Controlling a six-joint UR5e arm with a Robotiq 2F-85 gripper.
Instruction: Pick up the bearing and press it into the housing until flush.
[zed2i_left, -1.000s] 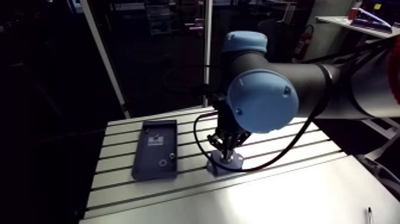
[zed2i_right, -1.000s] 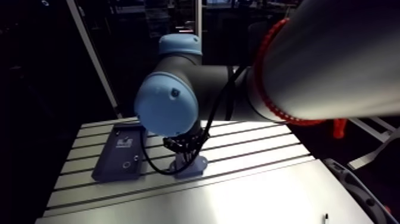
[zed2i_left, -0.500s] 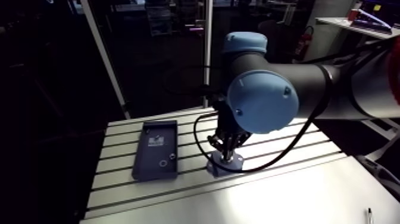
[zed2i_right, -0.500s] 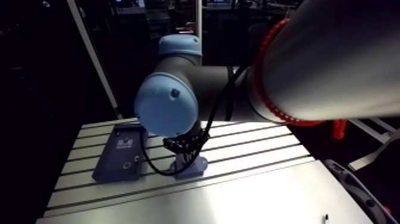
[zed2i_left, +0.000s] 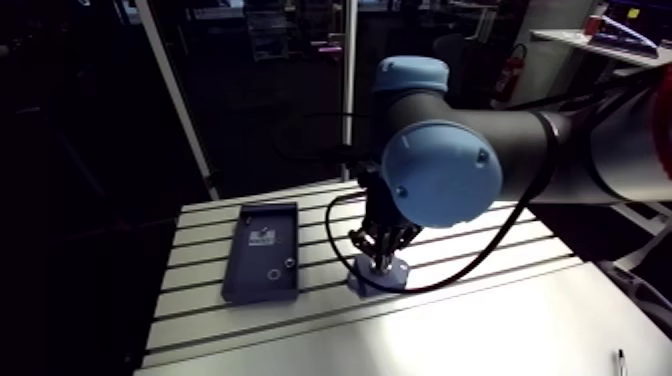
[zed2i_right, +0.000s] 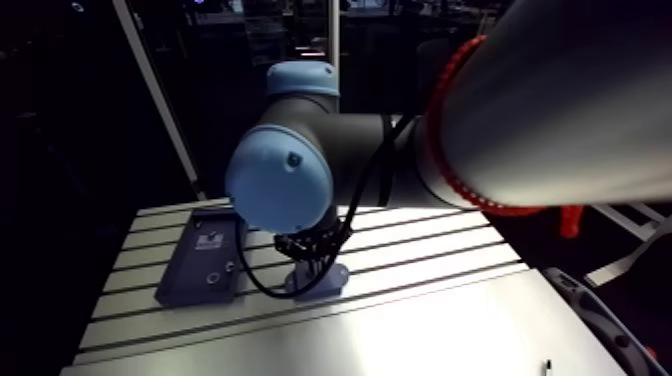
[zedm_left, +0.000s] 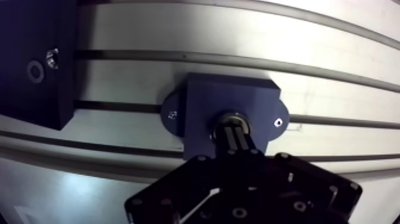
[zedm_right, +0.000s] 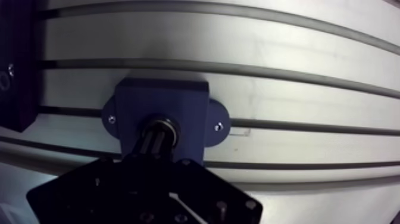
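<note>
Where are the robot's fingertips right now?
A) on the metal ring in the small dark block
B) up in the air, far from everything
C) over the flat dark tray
A: the wrist view shows the gripper with closed tips on the ring in the block; the tray lies aside.

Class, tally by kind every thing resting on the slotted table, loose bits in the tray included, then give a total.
Tray: 1
Housing: 1
Bearing: 1
Ring: 1
Small metal part: 1
Total: 5
</note>
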